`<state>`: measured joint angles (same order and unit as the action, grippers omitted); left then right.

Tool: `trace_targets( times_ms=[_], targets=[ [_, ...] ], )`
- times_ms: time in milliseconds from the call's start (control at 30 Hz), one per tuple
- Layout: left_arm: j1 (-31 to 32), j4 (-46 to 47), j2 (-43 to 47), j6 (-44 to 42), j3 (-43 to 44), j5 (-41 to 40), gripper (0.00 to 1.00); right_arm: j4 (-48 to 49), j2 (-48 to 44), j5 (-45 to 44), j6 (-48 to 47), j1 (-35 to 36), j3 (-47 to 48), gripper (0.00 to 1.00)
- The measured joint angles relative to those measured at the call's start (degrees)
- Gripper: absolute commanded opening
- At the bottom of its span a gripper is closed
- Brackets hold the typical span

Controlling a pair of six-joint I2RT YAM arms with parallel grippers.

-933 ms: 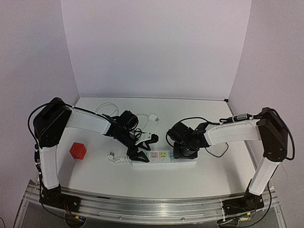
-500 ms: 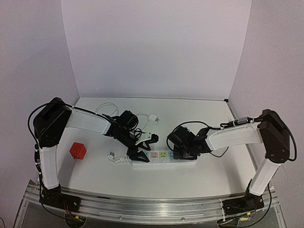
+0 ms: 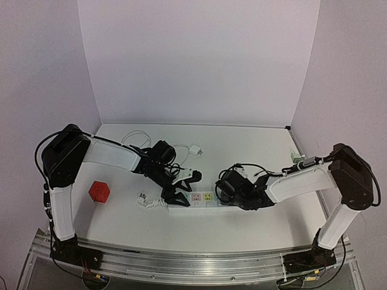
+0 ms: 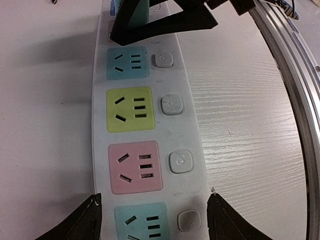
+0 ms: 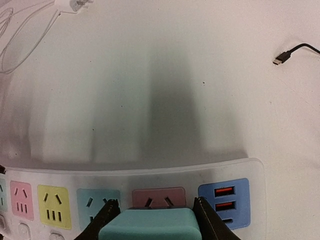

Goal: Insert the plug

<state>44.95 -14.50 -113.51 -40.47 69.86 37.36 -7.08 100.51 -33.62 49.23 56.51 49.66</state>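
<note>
Right fingers clamp the teal plug directly over the pink socket of the power strip, toward its 3 o'clock end. The prongs are hidden, so seating can't be told. Right gripper points down, wrist low, forearm stretching out to 3 o'clock. Left gripper straddles the strip's 9 o'clock end, tips against both long edges, forearm running back to 10 o'clock.

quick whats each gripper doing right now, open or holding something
left gripper: open across the white power strip, one finger on each long edge
right gripper: closed on the teal plug
</note>
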Motion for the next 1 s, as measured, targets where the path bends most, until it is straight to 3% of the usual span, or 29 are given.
trace_targets(
  times_ms=[667, 700, 833, 1000],
  targets=[
    [0.0, 0.0, 0.2, 0.0, -0.3, 0.0, 0.71, 11.0, 1.2, -7.9, 2.1, 3.3, -5.5, 0.0],
    [0.0, 0.0, 0.2, 0.0, -0.3, 0.0, 0.71, 10.9, 1.2, -7.9, 2.0, 3.3, -5.4, 0.03],
    [0.0, 0.0, 0.2, -0.1, -0.3, 0.0, 0.72, 7.7, 1.1, -7.0, 1.4, 3.3, -3.8, 0.33],
    [0.0, 0.0, 0.2, -0.1, -0.3, 0.0, 0.72, 0.6, -1.2, -3.1, -0.3, 3.3, -1.8, 0.48]
  ],
)
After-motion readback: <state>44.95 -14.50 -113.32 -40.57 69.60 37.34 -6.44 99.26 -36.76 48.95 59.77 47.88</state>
